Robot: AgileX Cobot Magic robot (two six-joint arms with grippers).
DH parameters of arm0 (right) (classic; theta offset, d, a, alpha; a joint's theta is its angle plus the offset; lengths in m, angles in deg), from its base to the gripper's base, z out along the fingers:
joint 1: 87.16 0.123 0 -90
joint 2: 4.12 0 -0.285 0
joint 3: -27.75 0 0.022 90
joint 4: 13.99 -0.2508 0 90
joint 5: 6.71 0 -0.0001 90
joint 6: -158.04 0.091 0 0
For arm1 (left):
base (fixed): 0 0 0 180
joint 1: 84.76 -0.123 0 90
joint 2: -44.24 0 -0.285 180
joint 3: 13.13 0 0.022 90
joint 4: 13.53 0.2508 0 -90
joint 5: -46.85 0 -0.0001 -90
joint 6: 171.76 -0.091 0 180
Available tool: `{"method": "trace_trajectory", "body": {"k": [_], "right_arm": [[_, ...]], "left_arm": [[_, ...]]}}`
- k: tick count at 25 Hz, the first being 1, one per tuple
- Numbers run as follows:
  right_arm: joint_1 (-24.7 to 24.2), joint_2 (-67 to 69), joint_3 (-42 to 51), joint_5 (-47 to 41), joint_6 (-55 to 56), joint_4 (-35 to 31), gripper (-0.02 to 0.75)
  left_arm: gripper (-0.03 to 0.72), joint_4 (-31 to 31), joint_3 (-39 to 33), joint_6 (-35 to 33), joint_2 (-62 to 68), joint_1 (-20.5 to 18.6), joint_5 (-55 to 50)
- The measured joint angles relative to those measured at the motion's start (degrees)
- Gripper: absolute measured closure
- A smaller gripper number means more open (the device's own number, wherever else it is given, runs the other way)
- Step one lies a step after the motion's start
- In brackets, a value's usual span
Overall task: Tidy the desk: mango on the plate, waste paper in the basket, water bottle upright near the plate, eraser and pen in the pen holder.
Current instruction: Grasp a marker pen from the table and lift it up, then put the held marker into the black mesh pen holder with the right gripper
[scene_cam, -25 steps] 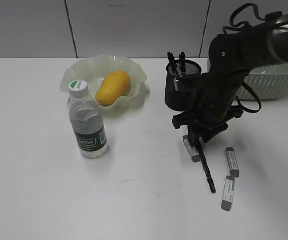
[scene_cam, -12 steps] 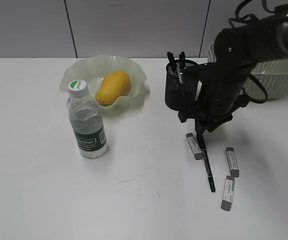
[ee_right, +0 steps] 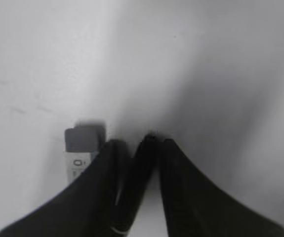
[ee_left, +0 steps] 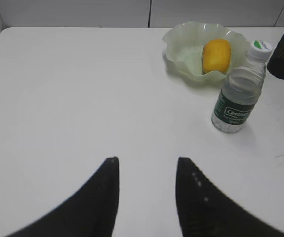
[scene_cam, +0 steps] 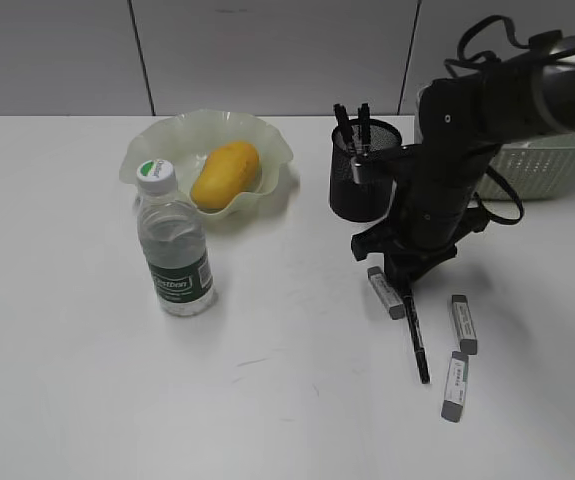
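The yellow mango [scene_cam: 225, 174] lies on the pale green plate [scene_cam: 157, 140]. The water bottle [scene_cam: 174, 245] stands upright on the desk [scene_cam: 87, 380] in front of the plate. The black mesh pen holder [scene_cam: 364, 170] holds pens. My right gripper [scene_cam: 406, 288] is down on the desk, part open around the top end of a black pen [scene_cam: 414, 340] that lies flat; the right wrist view shows the pen [ee_right: 144, 158] between the jaws [ee_right: 142, 143]. An eraser [scene_cam: 386, 292] lies right beside it. My left gripper [ee_left: 146, 163] is open and empty over bare desk. The waste paper is out of view.
Two more erasers [scene_cam: 462, 322] [scene_cam: 454, 385] lie right of the pen. The sage-green basket [scene_cam: 542, 160] stands at the back right, behind my right arm. The left wrist view shows the plate [ee_left: 181, 34], mango [ee_left: 216, 55] and bottle [ee_left: 238, 94] far ahead.
My right gripper lifted slightly toward the pen holder, then came back down onto the pen. The pen and the eraser beside it have shifted slightly to the right.
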State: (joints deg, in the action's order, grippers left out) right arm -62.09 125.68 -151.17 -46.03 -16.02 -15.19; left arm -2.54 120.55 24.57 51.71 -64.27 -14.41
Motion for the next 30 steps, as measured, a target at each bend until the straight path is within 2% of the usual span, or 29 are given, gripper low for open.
{"method": "trace_trajectory", "body": {"k": [5, 6, 9, 13, 15, 16, 17, 19, 22, 25, 30], "right_arm": [[0.0, 0.5, 0.0, 0.4, 0.0, -0.9, 0.497], [0.0, 0.5, 0.0, 0.4, 0.0, -0.9, 0.508], [0.0, 0.1, 0.0, 0.9, 0.1, -0.9, 0.636], [0.0, -7.9, 0.7, 3.5, 0.1, -0.6, 0.632], [0.0, -15.7, 1.6, 10.2, 0.1, 1.2, 0.632], [0.0, -19.9, 2.6, 16.5, 0.1, 2.3, 0.632], [0.0, -23.5, 3.7, 23.0, 0.1, 4.3, 0.632], [-0.5, -26.9, 5.4, 41.4, 0.0, 9.3, 0.632], [-1.5, -24.2, 6.4, 61.9, -0.4, 11.2, 0.632], [-1.7, -16.1, 6.6, 69.1, -1.0, 9.0, 0.632], [-1.9, -3.6, 7.5, 72.0, -2.7, 5.3, 0.629]], "left_arm": [[0.402, 0.0, 0.0, 0.0, 0.0, 0.0, 0.0], [0.405, 0.0, 0.0, 0.0, 0.0, 0.0, 0.0], [0.411, 0.0, 0.0, 0.0, 0.0, 0.0, 0.0], [0.412, 0.0, 0.0, 0.0, 0.0, 0.0, 0.0], [0.419, 0.0, 0.0, 0.0, 0.0, 0.0, 0.0], [0.423, 0.0, 0.0, 0.0, 0.0, 0.0, 0.0], [0.430, 0.0, 0.0, 0.0, 0.0, 0.0, 0.0], [0.442, 0.0, 0.0, 0.0, 0.0, 0.0, 0.0], [0.448, 0.0, 0.0, 0.0, 0.0, 0.0, 0.0], [0.448, 0.0, 0.0, 0.0, 0.0, 0.0, 0.0], [0.448, 0.0, 0.0, 0.0, 0.0, 0.0, 0.0]]}}
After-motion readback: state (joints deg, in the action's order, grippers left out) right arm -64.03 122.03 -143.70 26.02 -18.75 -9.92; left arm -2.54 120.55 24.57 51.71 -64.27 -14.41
